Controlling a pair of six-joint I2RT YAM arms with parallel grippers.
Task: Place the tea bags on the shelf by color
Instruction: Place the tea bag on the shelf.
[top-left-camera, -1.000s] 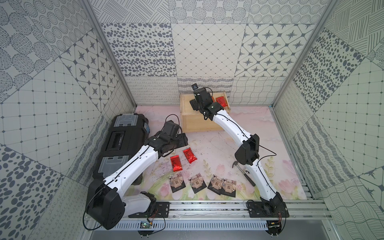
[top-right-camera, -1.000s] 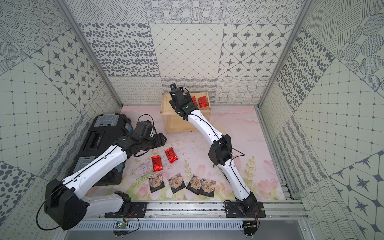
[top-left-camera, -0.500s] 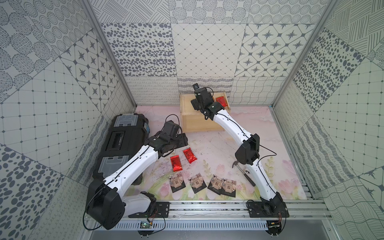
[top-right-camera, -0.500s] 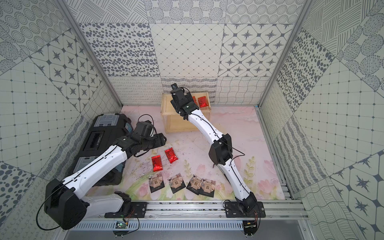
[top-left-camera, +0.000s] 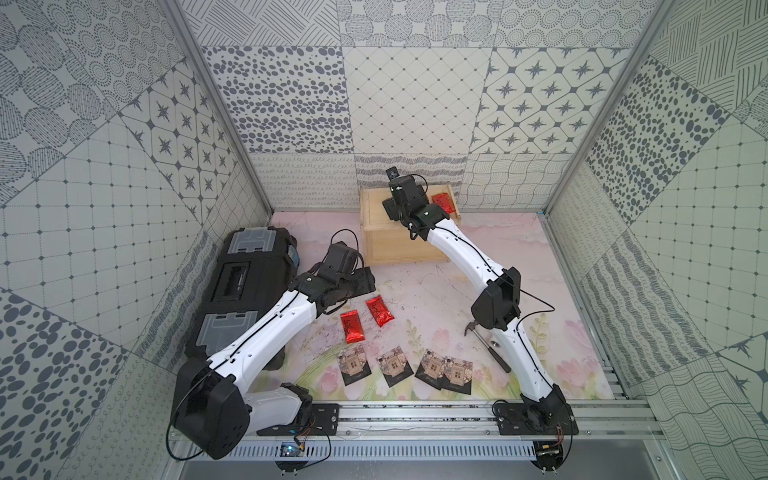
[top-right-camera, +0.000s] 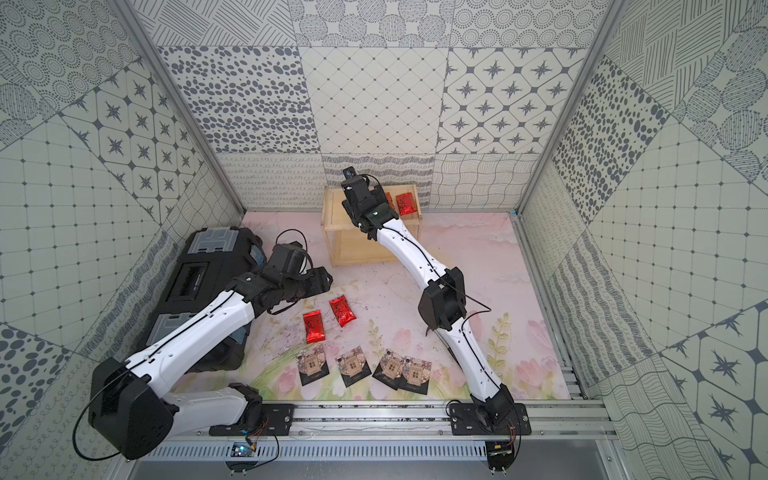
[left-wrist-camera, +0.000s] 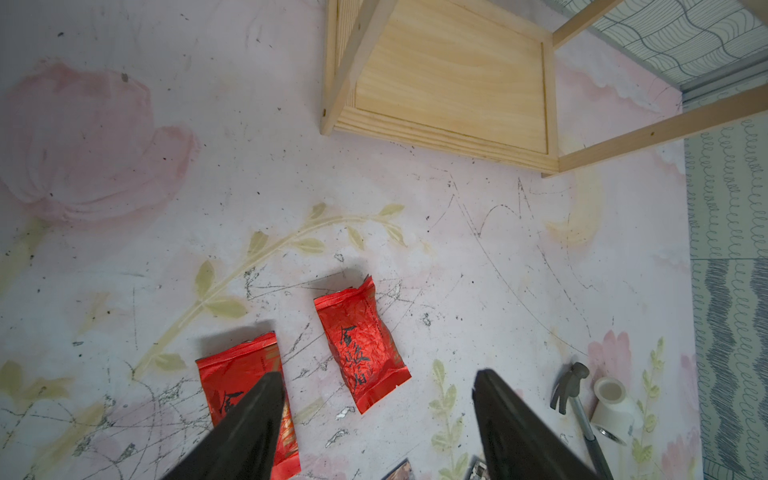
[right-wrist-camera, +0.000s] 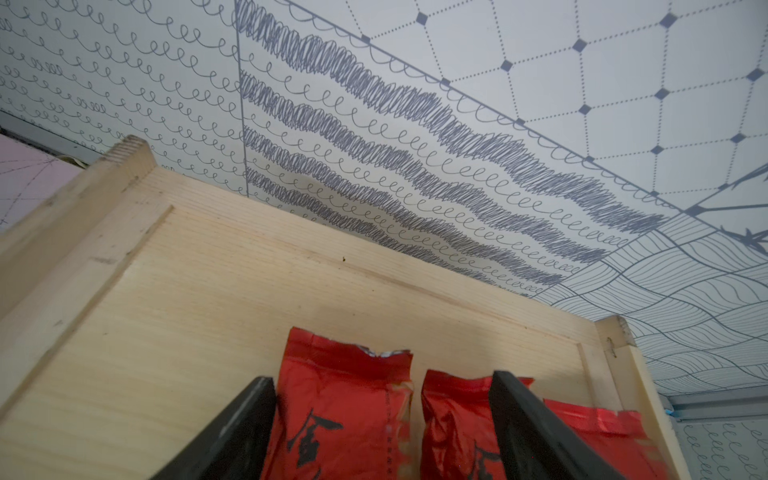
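surface (top-left-camera: 519, 257): pale pink floral mat, scuffed and scratched. all places below are taken from the shelf.

toolbox (top-left-camera: 249, 274): long, black, grey latches. lies on the surface to the left of the shelf and nearer the base rail, along the left wall.

shelf (top-left-camera: 376, 208): pale bare wood, two tiers, thin corner posts. stands against the back wall. shows in both top views (top-right-camera: 334, 210) and in both wrist views (left-wrist-camera: 449, 83) (right-wrist-camera: 187, 311).

right hand (right-wrist-camera: 380, 379): over the shelf's top tier, about its middle. fingers spread wide, gripping nothing.

left hand (left-wrist-camera: 376, 376): above the surface just in front of the shelf's left front corner. fingers spread wide, nothing held.

dark sachets (top-left-camera: 392, 365): four, flat on the surface, in a row well in front of the shelf, close to the base rail. the two at the right end of the row overlap.

shelf packets (right-wrist-camera: 340, 407): three red foil packets side by side on the top tier, at its right end. two of them show between the right hand's fingers. in a top view one lies clear of the wrist (top-left-camera: 442, 203).

loose packets (top-left-camera: 351, 327): two red foil packets on the surface between the shelf and the sachet row, near each other but not touching. in the left wrist view (left-wrist-camera: 357, 345) they lie under the left hand.

hammer (left-wrist-camera: 569, 386): small, on the surface in front of the shelf and to its right.

white fitting (left-wrist-camera: 611, 403): just beside the hammer's head.
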